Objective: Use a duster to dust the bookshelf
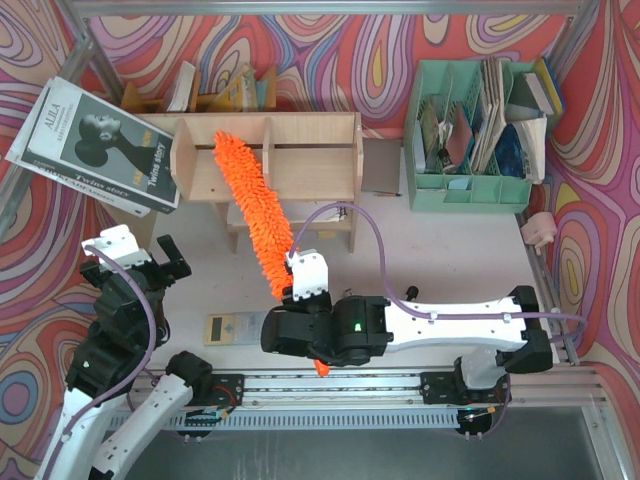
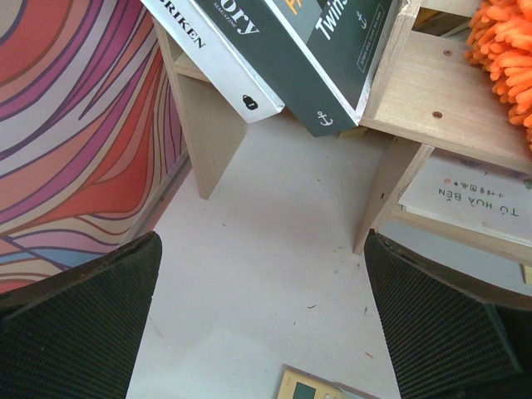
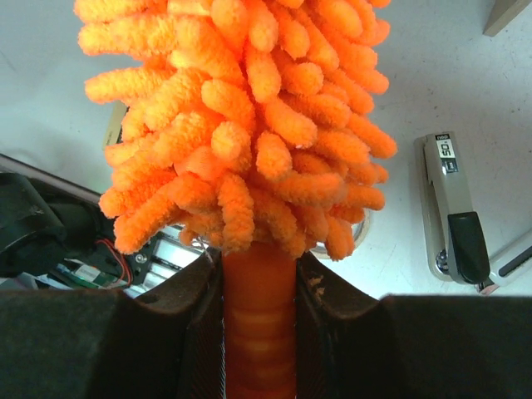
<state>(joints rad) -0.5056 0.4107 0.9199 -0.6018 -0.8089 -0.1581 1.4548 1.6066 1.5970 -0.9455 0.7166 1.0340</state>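
The right tool [image 3: 258, 287], clamped on the handle of the duster [image 1: 255, 200], slants its fluffy head far-left across the bookshelf [image 1: 315, 128] to sweep the wood, while the left tool [image 1: 148, 258] hangs wide open, empty, near the shelf's left leg.

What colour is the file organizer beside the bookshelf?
The file organizer is mint green, clearest in the top external view.
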